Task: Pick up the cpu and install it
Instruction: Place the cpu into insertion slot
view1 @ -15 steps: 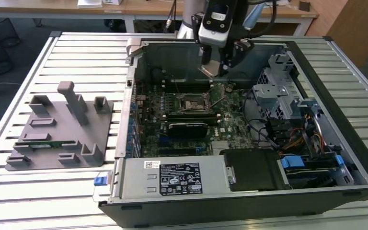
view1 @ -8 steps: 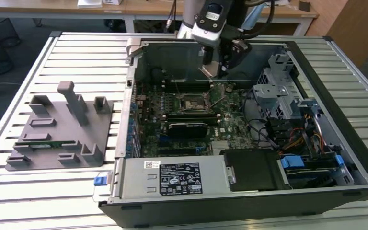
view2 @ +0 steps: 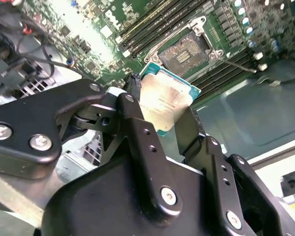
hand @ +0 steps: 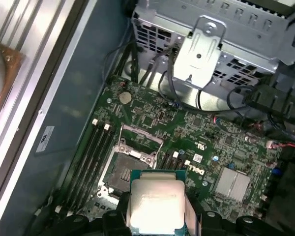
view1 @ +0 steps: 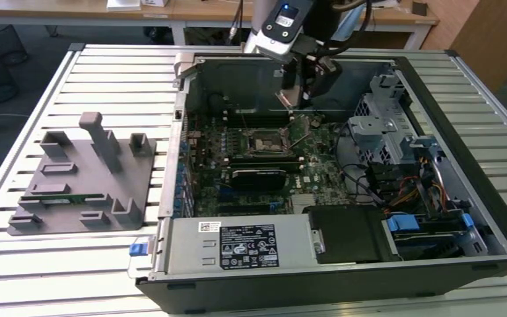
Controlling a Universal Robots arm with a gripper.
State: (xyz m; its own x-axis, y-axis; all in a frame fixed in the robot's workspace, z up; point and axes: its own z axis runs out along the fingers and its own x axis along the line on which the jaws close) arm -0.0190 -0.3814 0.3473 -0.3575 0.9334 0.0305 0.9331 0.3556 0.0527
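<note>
In the exterior view, my arm [view1: 280,26] comes in at the upper middle of the frame and points steeply down into the open black desktop computer case [view1: 465,218]. The case lies on its side on the slatted metal table [view1: 103,66]. The pincer [view1: 290,96] hangs above the green motherboard [view1: 315,172], just up-frame of the black square socket frame [view1: 261,140]. A grey plastic parts fixture [view1: 86,178] sits on the table at the exterior view's left, well apart from the case.

In the second wrist view, I see the pincer's two black fingers [view2: 132,123] clamped on opposite edges of the cpu [view2: 167,96], a small flat square chip with a silver-grey metal top and thin green rim. It is held tilted in the air, clear of the board, with the open socket frame [view2: 187,49] beyond it.

In the first wrist view, the cpu [hand: 155,196] sits between the fingers, metal top towards the camera, near the socket frame [hand: 125,169] but not seated in it.
</note>
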